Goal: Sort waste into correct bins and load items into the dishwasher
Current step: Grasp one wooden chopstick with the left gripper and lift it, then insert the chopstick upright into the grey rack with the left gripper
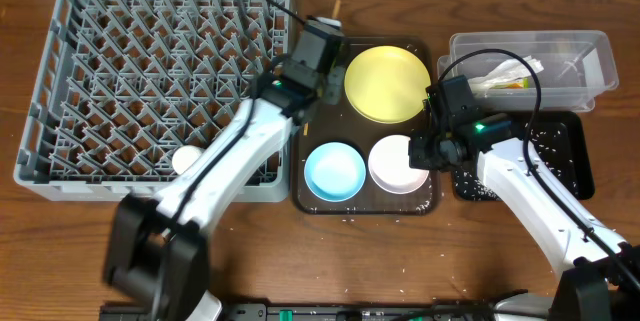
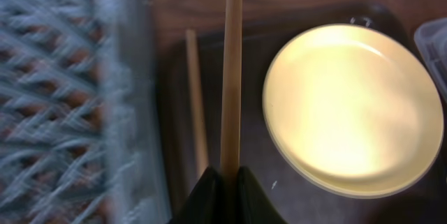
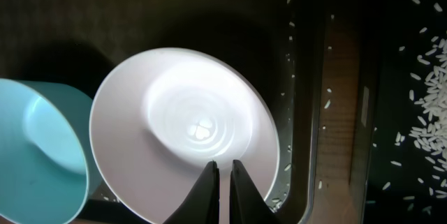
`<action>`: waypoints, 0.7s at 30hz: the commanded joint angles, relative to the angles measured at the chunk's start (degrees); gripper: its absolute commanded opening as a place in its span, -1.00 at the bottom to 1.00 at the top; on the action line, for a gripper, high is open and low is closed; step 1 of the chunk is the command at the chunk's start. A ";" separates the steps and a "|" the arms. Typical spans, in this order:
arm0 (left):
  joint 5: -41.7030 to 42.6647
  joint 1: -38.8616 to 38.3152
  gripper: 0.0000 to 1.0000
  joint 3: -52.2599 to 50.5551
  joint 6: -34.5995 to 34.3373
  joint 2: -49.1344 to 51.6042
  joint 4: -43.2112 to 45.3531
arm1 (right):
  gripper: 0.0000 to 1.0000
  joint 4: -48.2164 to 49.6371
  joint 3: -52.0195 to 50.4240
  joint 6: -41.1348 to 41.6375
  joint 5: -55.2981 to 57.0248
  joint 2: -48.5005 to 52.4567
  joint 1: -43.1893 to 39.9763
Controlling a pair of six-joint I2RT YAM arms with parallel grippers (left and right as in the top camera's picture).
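Observation:
My left gripper [image 1: 330, 33] [image 2: 229, 176] is shut on one wooden chopstick [image 2: 232, 77] above the brown tray's far left corner, beside the grey dish rack [image 1: 150, 81] [image 2: 63, 91]. The second chopstick [image 2: 197, 105] lies on the tray next to it. The yellow plate [image 1: 385, 83] [image 2: 353, 105], light blue bowl [image 1: 334, 172] [image 3: 38, 154] and white bowl [image 1: 395, 164] [image 3: 181, 126] sit on the tray. My right gripper [image 1: 425, 151] [image 3: 223, 172] is shut and empty just over the white bowl's near rim. A white cup [image 1: 185, 159] sits in the rack's near right part.
The brown serving tray [image 1: 300, 176] [image 3: 70, 15] lies between the rack and the bins. The clear tub [image 1: 600, 56] holds the white napkin [image 1: 510, 69] and wrapper [image 1: 505, 85]. The black tray [image 1: 578, 166] holds scattered rice [image 1: 545, 141] [image 3: 426, 126]. Some grains lie on the table.

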 commanded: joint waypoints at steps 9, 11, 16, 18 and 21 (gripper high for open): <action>-5.20 9.27 -0.84 0.37 -4.66 1.86 -8.17 | -0.88 -0.24 -0.04 0.13 -1.55 -1.22 0.39; -4.22 10.25 -0.84 0.37 -4.68 3.85 -8.17 | -0.88 -0.22 -0.04 0.13 -1.55 -1.22 0.37; -1.66 10.75 -0.84 0.37 -4.63 6.80 -8.11 | -0.88 -0.17 -0.04 0.13 -1.53 -1.22 0.37; -1.36 10.75 -0.84 0.37 -4.59 7.54 -8.20 | -0.88 0.07 -0.04 0.13 -1.55 -1.22 0.42; -1.29 10.75 -0.84 0.37 -4.39 7.82 -8.57 | -0.88 0.48 -0.02 0.13 -1.53 -1.22 0.61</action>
